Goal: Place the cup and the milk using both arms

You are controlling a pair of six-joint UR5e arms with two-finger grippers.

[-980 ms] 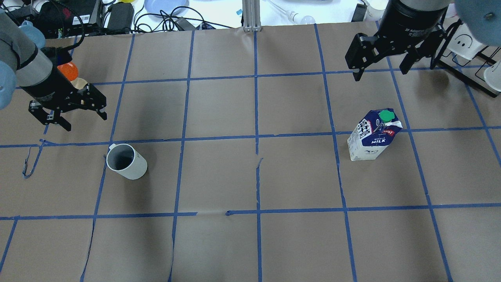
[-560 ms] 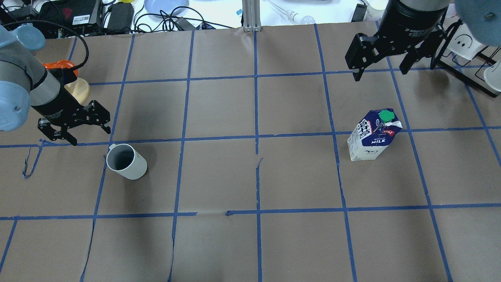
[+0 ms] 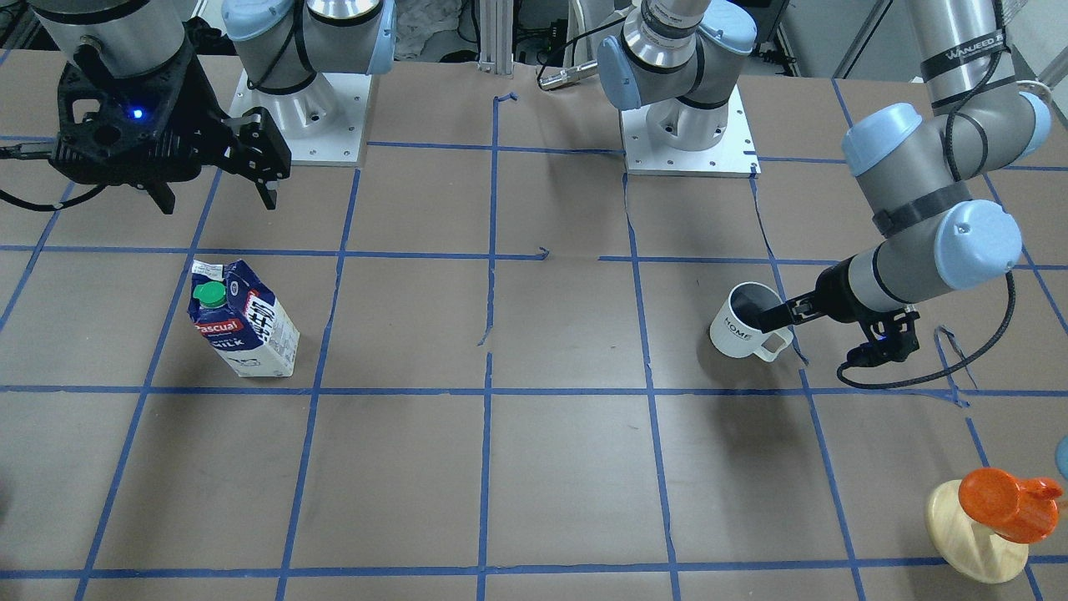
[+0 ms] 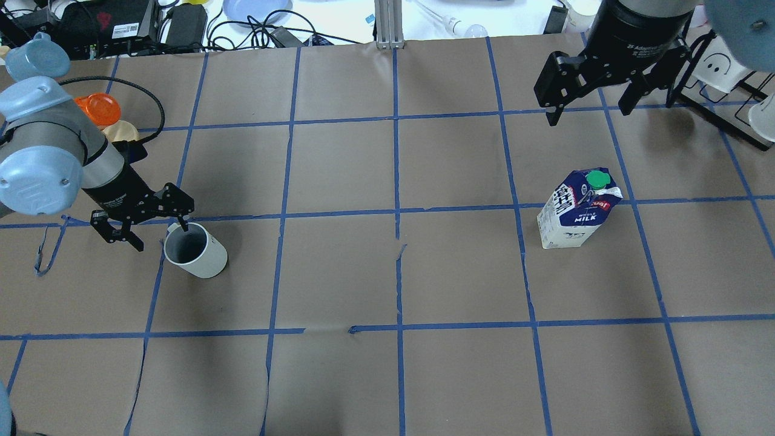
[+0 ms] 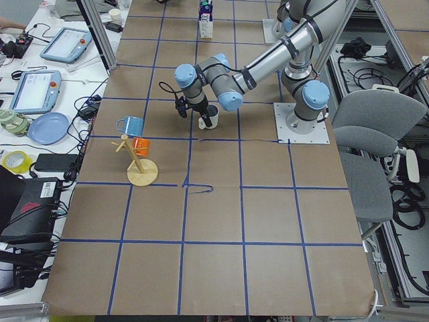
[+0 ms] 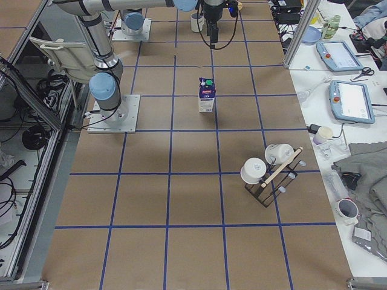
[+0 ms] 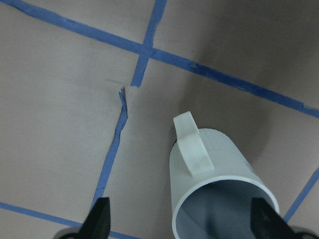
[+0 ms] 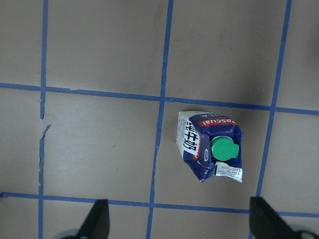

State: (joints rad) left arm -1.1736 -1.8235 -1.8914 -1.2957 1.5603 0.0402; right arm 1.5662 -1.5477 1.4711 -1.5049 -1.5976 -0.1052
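The cup (image 4: 197, 253) (image 3: 742, 326) was seen upright on the brown paper of the table (image 4: 460, 381), on the robot's left half, just beside a crossing of the blue tape (image 4: 396, 181) lines. Its handle was turned towards the far side of the table, away from the robot. The left gripper (image 4: 161, 238) (image 7: 182, 221) was held low at the cup with its jaws spread wide and nothing clasped between them. In the front view one finger (image 3: 772, 316) was seen reaching over the cup's rim above the dark inside. In the left wrist view the other finger (image 7: 99, 221) was shown outside the cup, over bare paper on the handle's side. Whether either finger touched the cup could not be told. The milk (image 4: 578, 209) (image 3: 244, 321) (image 8: 212, 149) was found upright on the robot's right half, inside one square of the tape grid, well apart from the cup, with its green cap uppermost. The right gripper (image 4: 587, 113) (image 3: 215, 199) (image 8: 180, 221) was raised high above the table, clear of the milk, with its jaws wide apart and nothing held. In the right wrist view the milk was seen from above, ahead of the fingers. A wooden stand (image 3: 972, 534) carrying an orange cup was seen near the table's left end.
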